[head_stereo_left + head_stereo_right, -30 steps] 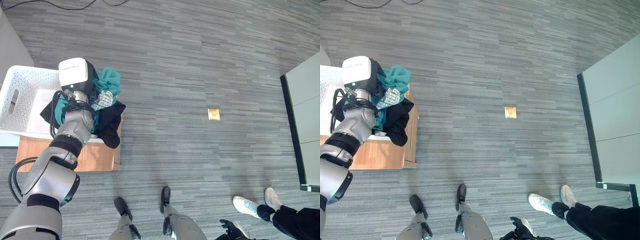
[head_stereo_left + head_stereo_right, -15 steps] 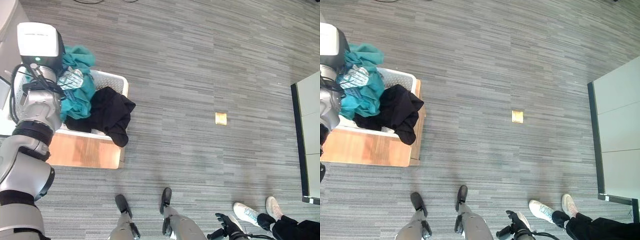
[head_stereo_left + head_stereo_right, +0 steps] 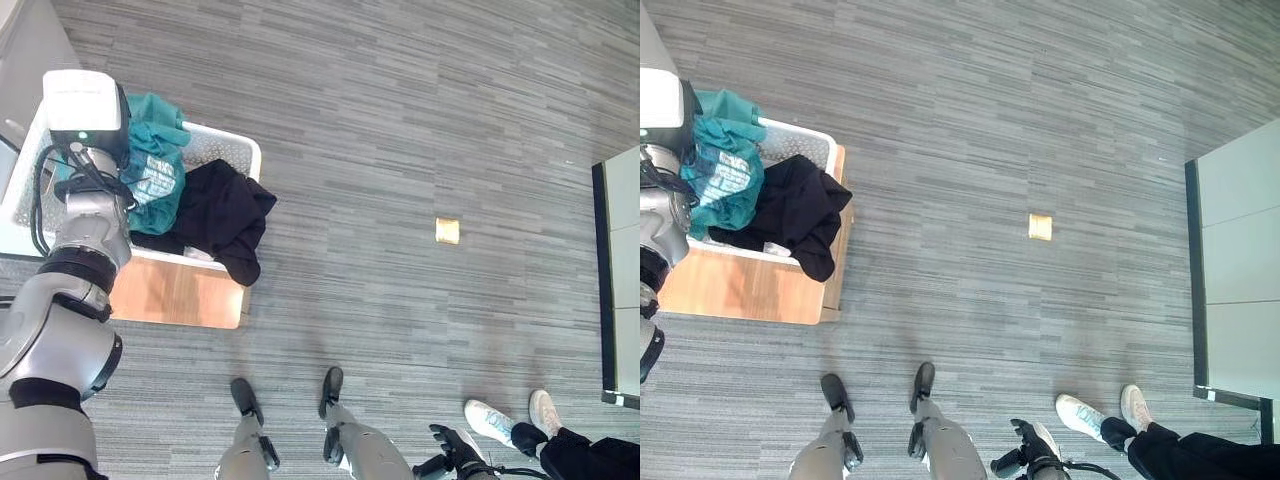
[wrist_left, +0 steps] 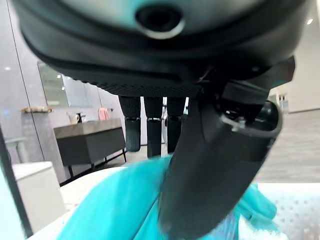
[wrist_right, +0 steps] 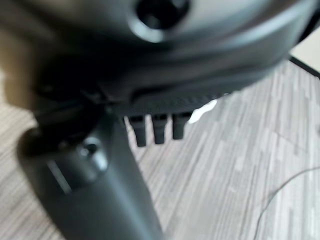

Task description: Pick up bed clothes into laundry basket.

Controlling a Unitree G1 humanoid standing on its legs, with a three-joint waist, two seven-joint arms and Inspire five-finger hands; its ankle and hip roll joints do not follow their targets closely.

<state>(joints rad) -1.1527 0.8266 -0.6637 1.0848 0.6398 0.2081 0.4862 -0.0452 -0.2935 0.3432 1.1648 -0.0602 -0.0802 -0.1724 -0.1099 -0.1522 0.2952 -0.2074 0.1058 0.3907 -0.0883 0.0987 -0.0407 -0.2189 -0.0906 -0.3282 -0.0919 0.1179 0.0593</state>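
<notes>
A white laundry basket (image 3: pixel 232 142) sits on a low wooden stand (image 3: pixel 175 295) at the left. A teal garment (image 3: pixel 152 172) is heaped inside it. A black garment (image 3: pixel 225 212) lies beside the teal one and hangs over the basket's near rim. My left arm reaches up over the basket. My left hand (image 4: pixel 210 165) hovers right above the teal garment (image 4: pixel 115 210), fingers (image 4: pixel 152 131) straight and thumb stretched out across the cloth. My right hand (image 5: pixel 100 190) hangs low over the floor with straight fingers and holds nothing.
Grey striped carpet covers the floor, with a small brass plate (image 3: pixel 447 230) set in it. A person's white shoes (image 3: pixel 500 420) stand at the lower right. A pale panel with a dark edge (image 3: pixel 620 270) runs along the right side.
The camera has swung, so the whole picture has shifted. The teal garment, held up a second ago, has dropped and now lies in the basket under my left hand.
</notes>
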